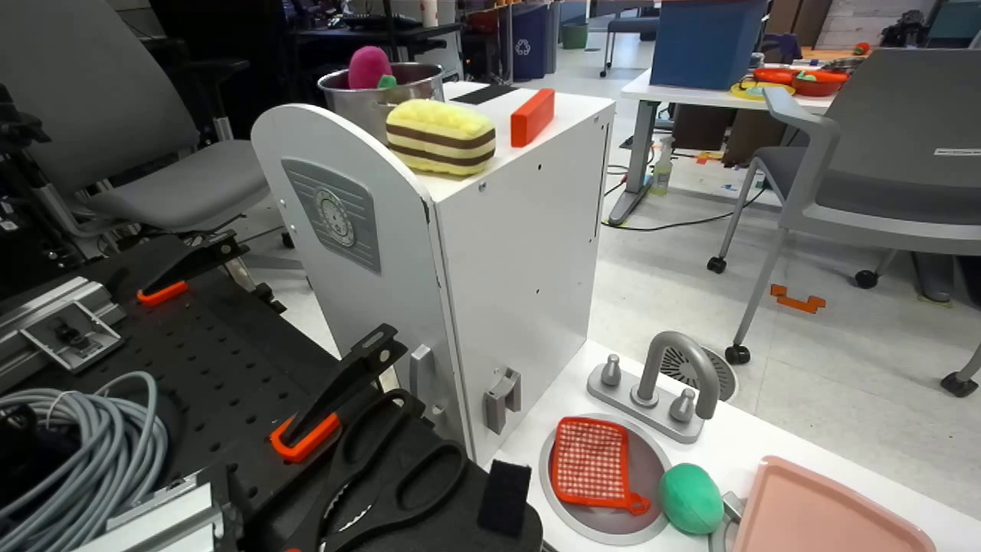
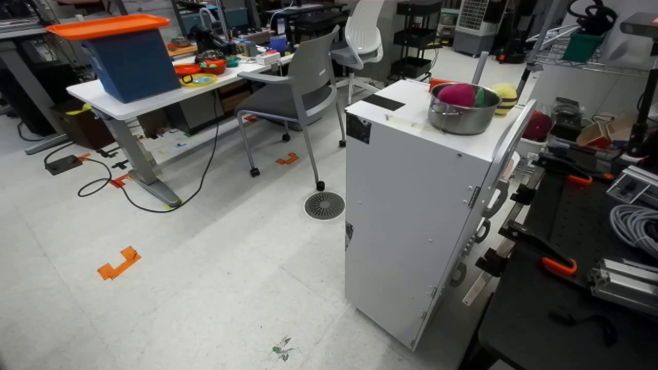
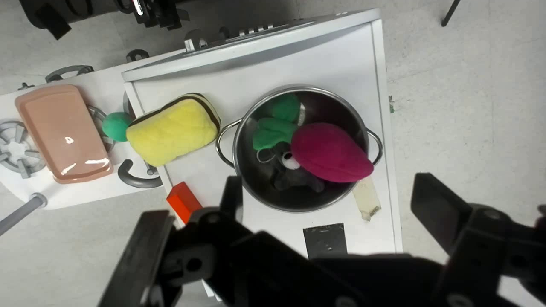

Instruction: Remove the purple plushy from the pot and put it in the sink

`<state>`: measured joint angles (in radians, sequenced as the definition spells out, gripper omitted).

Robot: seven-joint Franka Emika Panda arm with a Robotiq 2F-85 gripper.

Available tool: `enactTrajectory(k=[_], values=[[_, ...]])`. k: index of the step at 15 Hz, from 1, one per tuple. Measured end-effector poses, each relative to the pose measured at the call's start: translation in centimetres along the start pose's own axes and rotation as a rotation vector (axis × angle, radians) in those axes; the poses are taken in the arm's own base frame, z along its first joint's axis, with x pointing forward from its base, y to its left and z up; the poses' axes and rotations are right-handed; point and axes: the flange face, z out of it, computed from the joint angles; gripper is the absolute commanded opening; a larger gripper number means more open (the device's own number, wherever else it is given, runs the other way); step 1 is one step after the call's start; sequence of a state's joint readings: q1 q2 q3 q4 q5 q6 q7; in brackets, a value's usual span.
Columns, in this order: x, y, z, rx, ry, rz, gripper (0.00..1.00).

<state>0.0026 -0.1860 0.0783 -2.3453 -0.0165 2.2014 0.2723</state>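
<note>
One purple plushy (image 3: pixel 328 151), deep magenta, blunt one end, tapered the other, lies in silver pot (image 2: pixel 457 121) near worktop (image 3: pixel 328 64) edge; hand (image 3: pixel 327 194) spread wide.

Purple plushy (image 2: pixel 456 95) inside silver pot (image 2: pixel 460 120), sink (image 1: pixel 598 520) lower down

In an exterior view, pale, scuffed floor (image 2: pixel 205 277) spreads beyond the black-taped edge of the white worktop (image 2: pixel 408 97), with a round drain (image 2: pixel 325 205) set into it. Past that same edge stand a grey wheeled chair (image 2: pixel 311 67) and a white desk (image 2: pixel 154 100); past the opposite, raised-panel edge lies a dark, perforated bench (image 2: pixel 570 221).
</note>
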Motion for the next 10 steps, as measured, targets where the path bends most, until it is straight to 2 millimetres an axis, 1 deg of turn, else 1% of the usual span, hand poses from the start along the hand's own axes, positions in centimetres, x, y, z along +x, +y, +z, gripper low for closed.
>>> enactTrajectory(k=[3, 7, 10], values=[[1.3, -0.3, 1.9, -0.009, -0.032, -0.014, 1.00], [3.2, -0.9, 3.6, -0.024, -0.022, -0.035, 1.00], [4.2, -1.2, 5.1, -0.025, -0.023, -0.041, 1.00]])
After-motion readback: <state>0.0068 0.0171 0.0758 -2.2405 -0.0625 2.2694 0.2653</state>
